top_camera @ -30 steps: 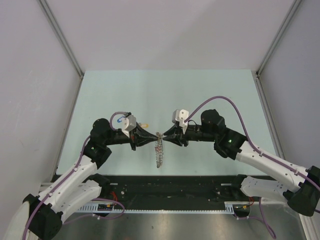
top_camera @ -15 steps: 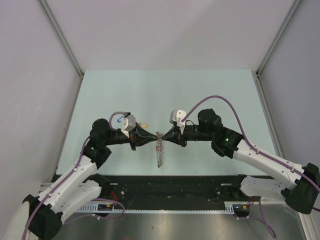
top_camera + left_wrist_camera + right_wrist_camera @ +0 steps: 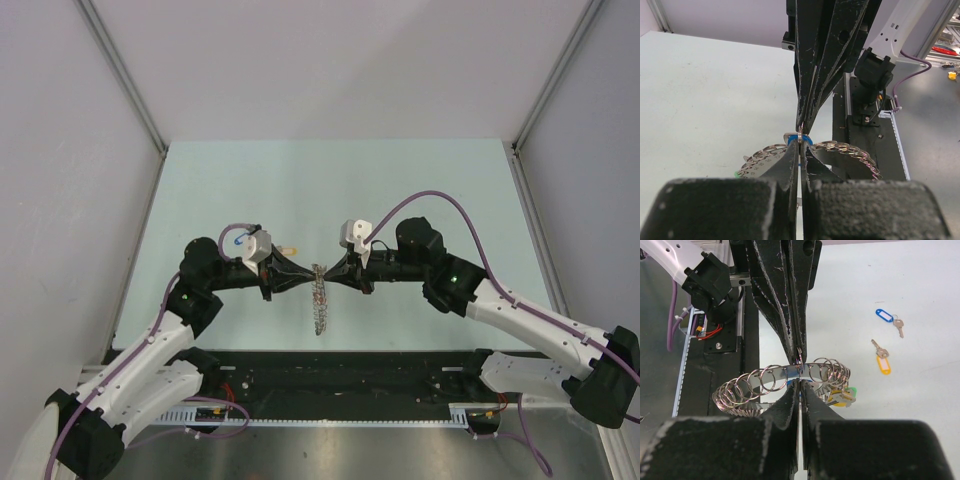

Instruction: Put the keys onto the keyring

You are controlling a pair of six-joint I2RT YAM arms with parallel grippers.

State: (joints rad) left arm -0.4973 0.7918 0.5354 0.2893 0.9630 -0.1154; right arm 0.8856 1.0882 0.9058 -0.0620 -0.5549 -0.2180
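**Top view.** The left hand [image 3: 303, 283] and the right hand [image 3: 335, 279] meet tip to tip over the keyring [image 3: 319, 305]. The keyring is held on edge in the air over roughly the middle of the desk [image 3: 330, 180].

**Left wrist view.** The left hand's jaws are closed to a thin slit. The right hand's tips come down to meet them at a small split ring [image 3: 800, 136] on the keyring's upper rim. A blue tag [image 3: 799, 162] shows through the slit. We cannot tell which hand pinches the split ring and which the keyring.

**Right wrist view.** The right hand's jaws are likewise closed to a slit, just under the rim. The coils already carry a yellow tag [image 3: 839, 397] and a green tag [image 3: 852, 391]. A blue-tagged key [image 3: 888, 318] and a yellow-tagged key [image 3: 881, 359] lie loose on the desk, well apart from the keyring on its far-edge side. We see no container here; the keyring is the only holder.

We judge the step in hand to be threading the key with the blue tag onto a coil. The next move would call for one hand to hold the coil steady while the other works the split ring along the wire. At least two keys remain to be fetched.
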